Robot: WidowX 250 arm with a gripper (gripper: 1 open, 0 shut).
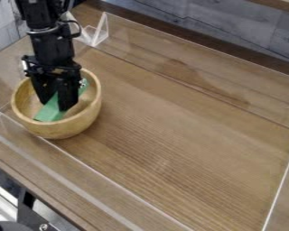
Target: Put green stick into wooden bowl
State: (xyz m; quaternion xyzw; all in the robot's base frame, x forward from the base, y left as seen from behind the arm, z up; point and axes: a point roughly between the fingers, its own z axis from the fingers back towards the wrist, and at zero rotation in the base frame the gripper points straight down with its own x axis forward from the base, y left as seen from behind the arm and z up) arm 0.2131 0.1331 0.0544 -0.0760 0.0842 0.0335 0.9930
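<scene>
The stick (48,108) is held inside the bowl (77,122), clamped by the gripper (58,97); only release is left.

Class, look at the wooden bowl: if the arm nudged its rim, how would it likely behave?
The wooden bowl looks thick-rimmed and rigid, so it probably would not flex. Its rounded sides suggest it may slide or rock on the smooth table rather than tip over. It appears fairly light, so even a small push might shift it.

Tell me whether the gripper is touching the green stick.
Touching. The single camera view shows the gripper reaching down into the wooden bowl, its fingers closed on the green stick, no gap between them.
</scene>
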